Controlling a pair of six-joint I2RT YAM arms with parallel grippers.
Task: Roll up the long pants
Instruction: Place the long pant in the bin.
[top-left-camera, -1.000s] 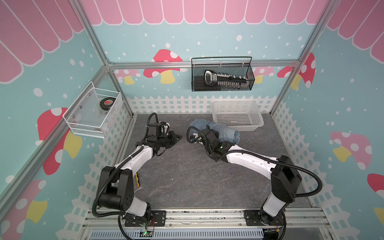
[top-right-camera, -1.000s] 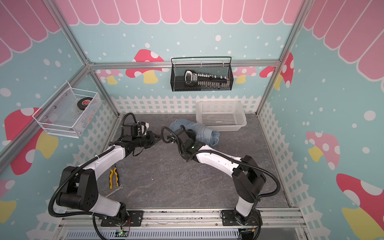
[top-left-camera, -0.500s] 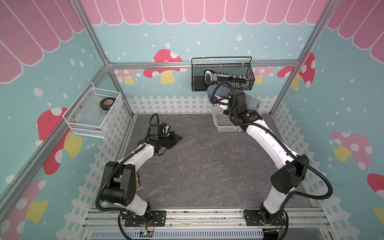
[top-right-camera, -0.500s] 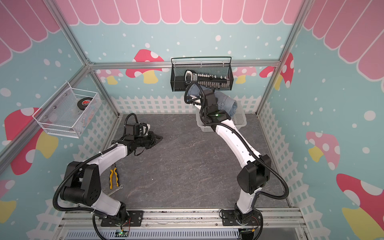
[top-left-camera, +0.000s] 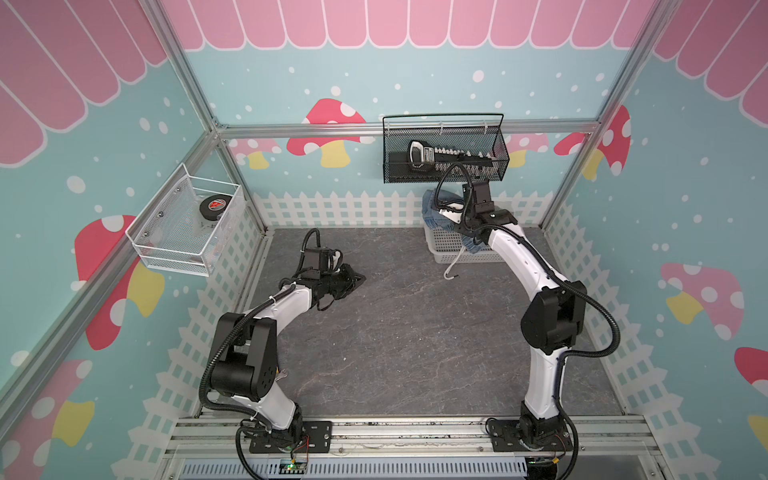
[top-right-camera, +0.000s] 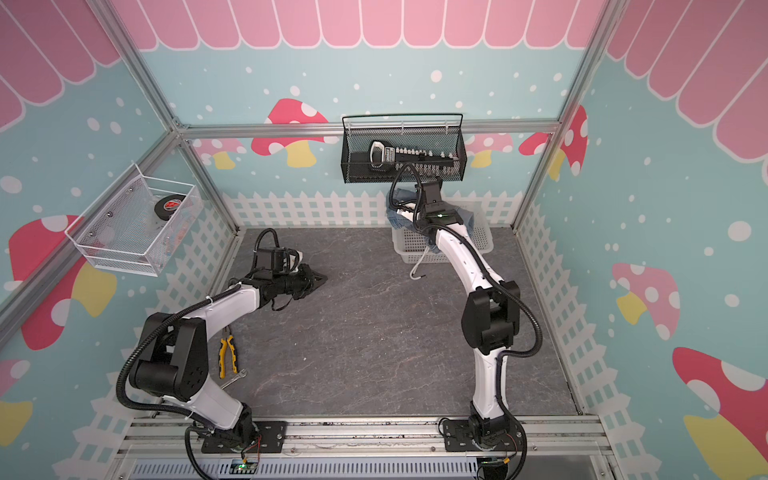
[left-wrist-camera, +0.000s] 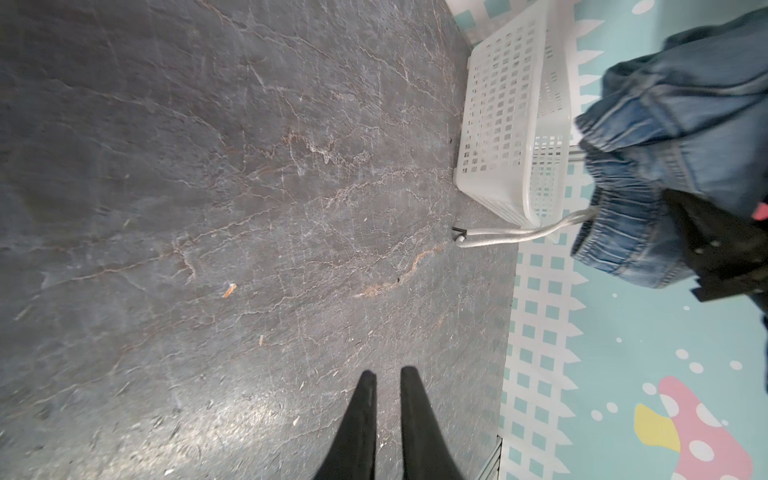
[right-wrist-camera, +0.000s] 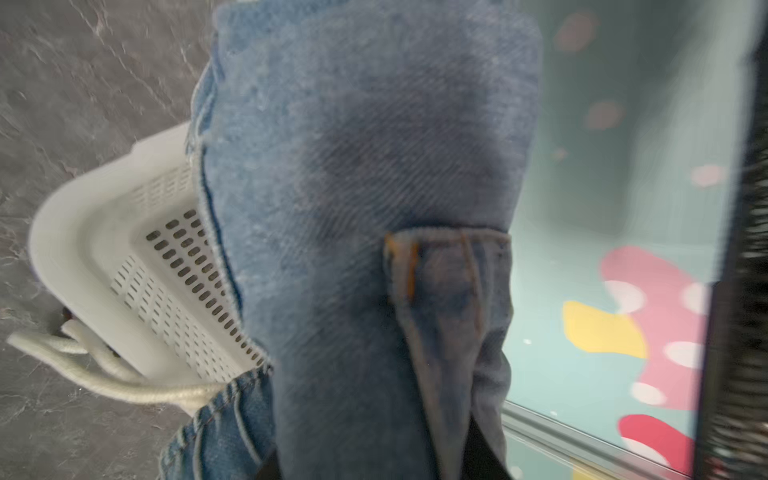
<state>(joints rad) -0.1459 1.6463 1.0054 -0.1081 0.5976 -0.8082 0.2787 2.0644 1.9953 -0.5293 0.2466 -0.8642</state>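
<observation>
The long pants (top-left-camera: 436, 208) (top-right-camera: 398, 198) are a rolled bundle of light blue denim hanging over the left part of the white plastic basket (top-left-camera: 440, 251) (top-right-camera: 409, 249). My right gripper (top-left-camera: 446, 214) is shut on the long pants; denim (right-wrist-camera: 365, 166) fills the right wrist view and hides its fingers. A white drawstring (top-left-camera: 455, 266) (left-wrist-camera: 519, 237) dangles past the basket to the floor. My left gripper (top-left-camera: 359, 279) (left-wrist-camera: 388, 374) hovers low over the grey floor at the left, jaws nearly together with nothing between them.
A black wire basket (top-left-camera: 444, 153) holding a tool hangs on the back wall just above the right wrist. A white wire basket (top-left-camera: 187, 224) with a puck hangs on the left wall. Yellow pliers (top-right-camera: 227, 353) lie by the left arm's base.
My right arm has lifted the rolled pants off the floor at centre back and carried them up and right, over the white basket. The left arm has barely moved.
</observation>
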